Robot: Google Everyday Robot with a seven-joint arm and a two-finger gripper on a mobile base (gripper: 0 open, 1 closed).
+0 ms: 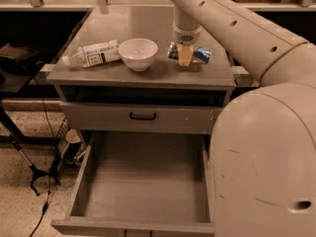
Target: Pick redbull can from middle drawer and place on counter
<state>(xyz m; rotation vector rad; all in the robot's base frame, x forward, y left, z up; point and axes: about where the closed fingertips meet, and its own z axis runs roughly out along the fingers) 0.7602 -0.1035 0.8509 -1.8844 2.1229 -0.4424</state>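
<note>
The redbull can (201, 55) lies on its side on the counter (143, 21), right of the middle, blue and silver. My gripper (185, 56) comes down from above and is opening around the can's middle, one finger (185, 56) in front of it; the can rests at counter level. The middle drawer (143, 177) stands pulled out below, its grey floor bare.
A white bowl (138, 53) stands on the counter left of the can, with a white-labelled plastic bottle (94, 53) lying further left. A shut drawer front with a black handle (143, 116) is under the counter. My arm's bulky casing (266, 157) fills the right side.
</note>
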